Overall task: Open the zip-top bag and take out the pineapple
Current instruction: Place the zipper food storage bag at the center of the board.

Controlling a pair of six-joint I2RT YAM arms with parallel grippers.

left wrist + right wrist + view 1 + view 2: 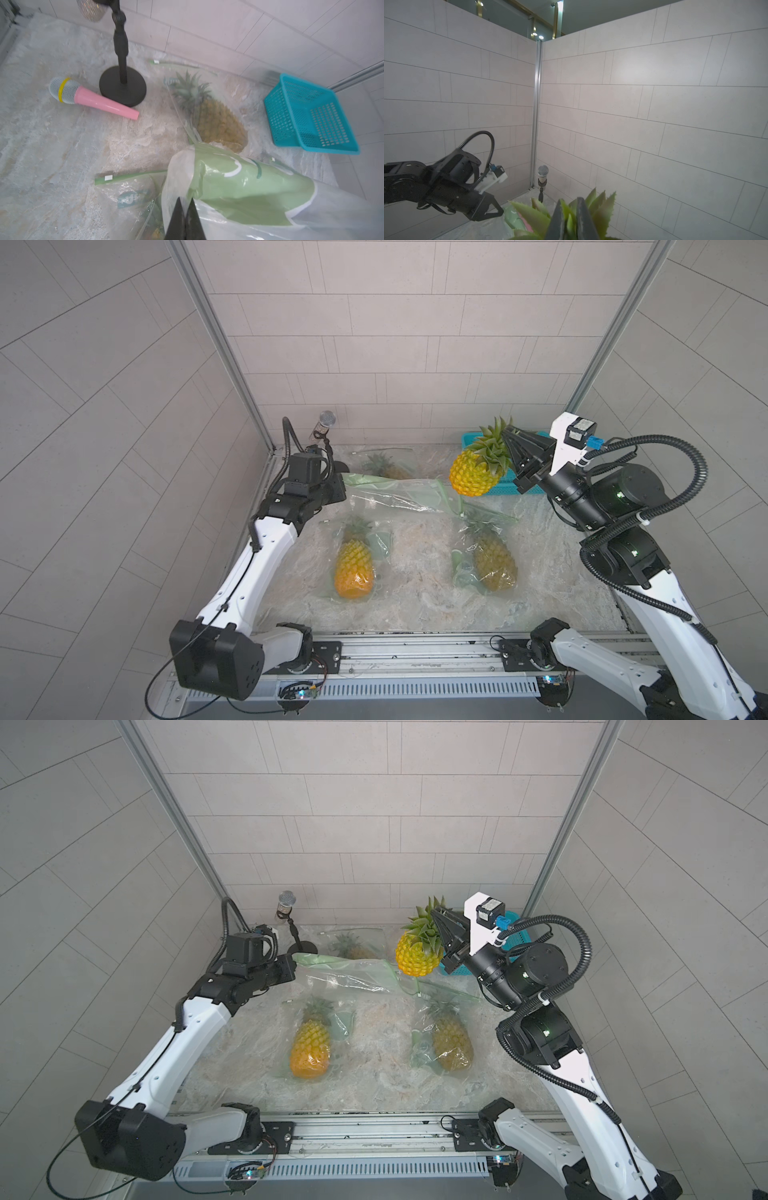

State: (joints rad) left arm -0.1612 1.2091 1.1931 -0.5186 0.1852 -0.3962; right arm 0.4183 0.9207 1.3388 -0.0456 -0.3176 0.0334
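My right gripper (508, 435) (434, 912) is shut on the green crown of a yellow pineapple (473, 477) (415, 959). The fruit hangs in the air, out of any bag, in front of the teal basket. In the right wrist view the crown leaves (602, 207) stick out between the jaws of the right gripper (570, 201). The emptied zip-top bag (395, 495) (349, 977), clear with green print, stretches from the left gripper (338, 483) (293, 961) toward the pineapple. In the left wrist view the left gripper (186, 200) is shut on the bag's film (249, 182).
Three other bagged pineapples lie on the marbled table: front left (353, 568), front right (492, 560), back centre (386, 466). A teal basket (311, 116) (473, 440) stands at the back right. A microphone on a stand (326, 423) and a pink microphone (93, 99) are at the back left.
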